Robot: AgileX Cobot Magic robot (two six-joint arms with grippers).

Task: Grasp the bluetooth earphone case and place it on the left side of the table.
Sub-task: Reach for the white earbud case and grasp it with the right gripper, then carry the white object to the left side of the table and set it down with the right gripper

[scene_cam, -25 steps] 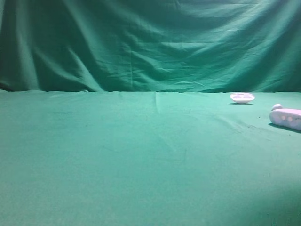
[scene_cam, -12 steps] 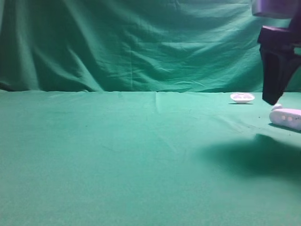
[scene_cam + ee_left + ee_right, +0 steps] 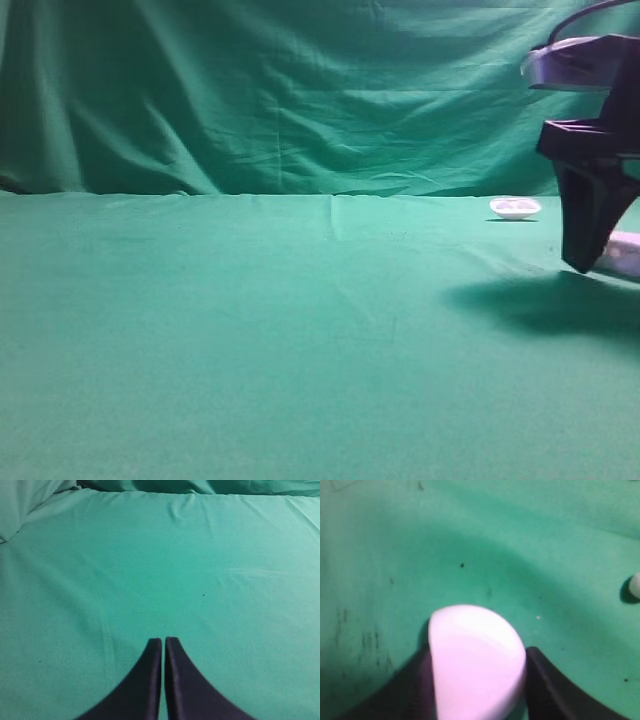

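Case (image 3: 476, 662) sits at the far right of the table (image 3: 250, 330), and our right gripper (image 3: 477, 680) is down around it: in the right wrist view one dark finger shows on each side of its rounded end. We cannot tell whether the fingers are pressing it or merely bracketing it, so we count no grip yet. Its shell looks smooth and rounded, so we think it could squirt forward out of the pinch or twist if the fingers bite only the end. A lift begun too soon might leave it behind or drop it on the way left. A small white pebble (image 3: 635, 586) lies well apart. Our left gripper (image 3: 163, 645) hangs clenched over bare cloth.
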